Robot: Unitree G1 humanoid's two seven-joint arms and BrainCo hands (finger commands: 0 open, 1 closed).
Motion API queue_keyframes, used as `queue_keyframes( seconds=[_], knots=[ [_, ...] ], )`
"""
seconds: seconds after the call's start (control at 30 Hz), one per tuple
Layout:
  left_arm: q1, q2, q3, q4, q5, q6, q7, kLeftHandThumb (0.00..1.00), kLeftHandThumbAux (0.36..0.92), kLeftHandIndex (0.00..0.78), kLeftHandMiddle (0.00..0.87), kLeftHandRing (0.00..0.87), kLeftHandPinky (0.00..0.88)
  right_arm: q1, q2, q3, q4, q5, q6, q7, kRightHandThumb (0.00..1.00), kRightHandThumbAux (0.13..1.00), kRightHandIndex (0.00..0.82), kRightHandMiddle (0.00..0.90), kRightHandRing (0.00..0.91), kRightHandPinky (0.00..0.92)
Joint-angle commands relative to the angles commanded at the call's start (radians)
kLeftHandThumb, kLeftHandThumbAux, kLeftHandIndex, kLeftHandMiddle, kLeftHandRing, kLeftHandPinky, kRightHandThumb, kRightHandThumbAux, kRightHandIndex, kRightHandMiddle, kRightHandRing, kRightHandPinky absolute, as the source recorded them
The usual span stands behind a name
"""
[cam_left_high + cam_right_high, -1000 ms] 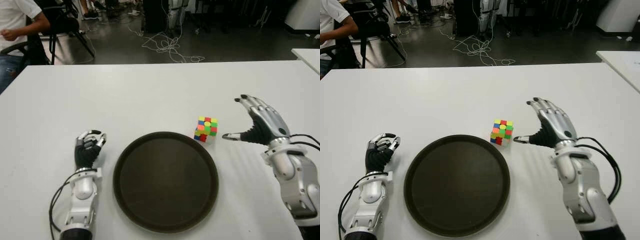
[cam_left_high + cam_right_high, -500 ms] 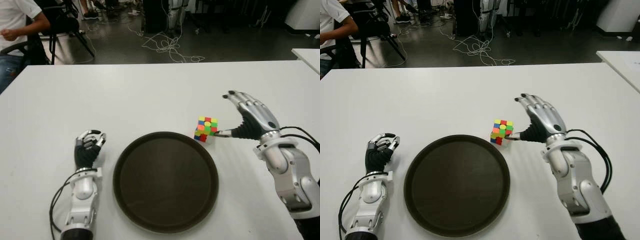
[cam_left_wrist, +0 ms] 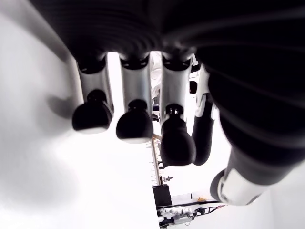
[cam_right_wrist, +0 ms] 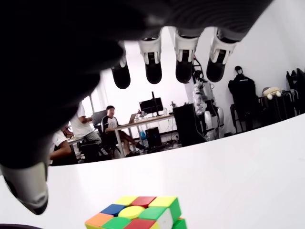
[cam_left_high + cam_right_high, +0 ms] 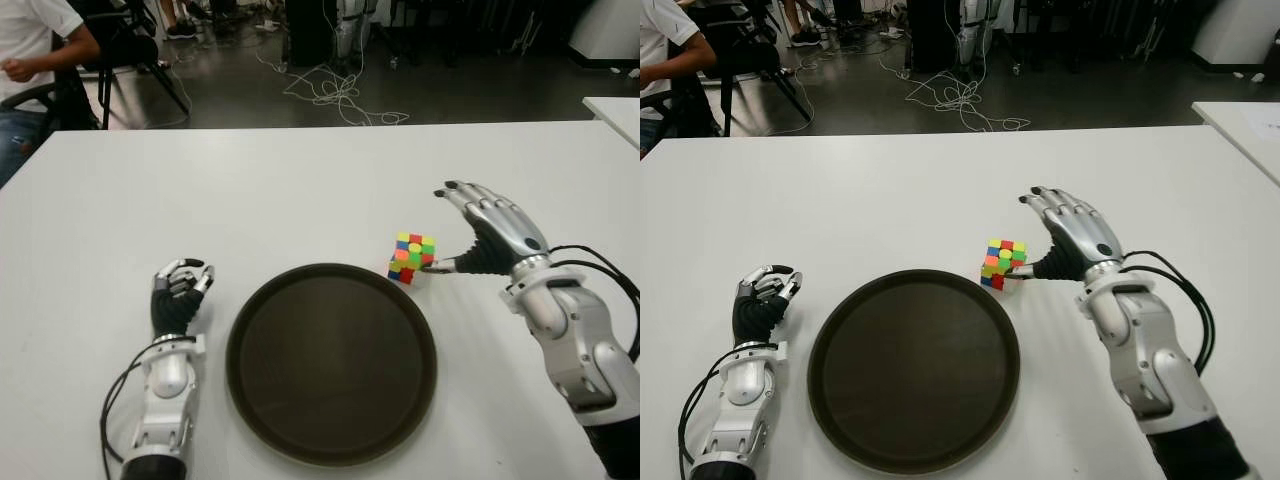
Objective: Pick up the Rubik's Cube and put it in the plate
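The Rubik's Cube stands on the white table, just off the far right rim of the round dark plate. My right hand is open right beside the cube, on its right. Its thumb tip is at the cube's right face and its fingers arch above and behind it. In the right wrist view the cube sits below the spread fingers, with nothing grasped. My left hand shows curled to the left of the plate and holds nothing.
A person sits beyond the table's far left corner by a chair. Cables lie on the floor behind the table. Another white table's corner shows at the far right.
My right hand has moved left across the table to the cube, and its thumb tip has come up to the cube's right side. The cube, plate and left hand have not moved.
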Motion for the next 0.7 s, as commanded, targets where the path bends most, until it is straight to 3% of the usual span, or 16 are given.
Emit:
queue_keyframes(
  seconds=[0.7],
  knots=[
    [-0.004,-0.005,0.006,0.008,-0.003,0.000,0.010,0.705,0.708,0.443,0.802,0.821,0.804,-0.036,0.016,0.023,0.029,0.016,0.013,0.036,0.000,0.632,0.000,0.000,0.000,0.000]
  ],
)
